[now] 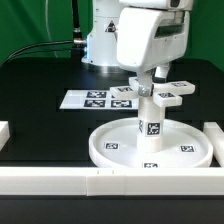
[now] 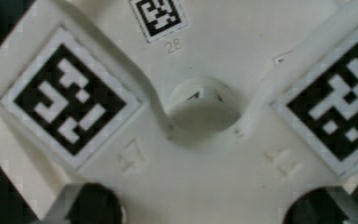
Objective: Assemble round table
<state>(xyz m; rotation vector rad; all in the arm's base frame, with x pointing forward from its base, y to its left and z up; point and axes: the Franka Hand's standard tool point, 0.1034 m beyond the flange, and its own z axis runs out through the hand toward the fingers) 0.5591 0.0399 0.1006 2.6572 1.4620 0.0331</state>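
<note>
The large rimmed round disc (image 1: 150,150) lies on the black table near the front. The short cylindrical leg (image 1: 151,125) stands upright at its centre, tag facing the camera. The cross-shaped piece (image 1: 165,96) sits level on top of the leg, its tagged arms spread out. My gripper (image 1: 145,84) comes down from above and is shut on the centre of the cross. In the wrist view the cross (image 2: 194,120) fills the frame, with the round leg showing below between two tagged arms. My gripper (image 2: 211,205) has one dark fingertip (image 2: 87,205) on each side of the cross's white centre.
The marker board (image 1: 88,98) lies flat behind the disc, towards the exterior view's left. White border rails run along the front (image 1: 100,181), the exterior view's right (image 1: 215,135) and left (image 1: 4,131). The robot base (image 1: 100,40) stands at the back.
</note>
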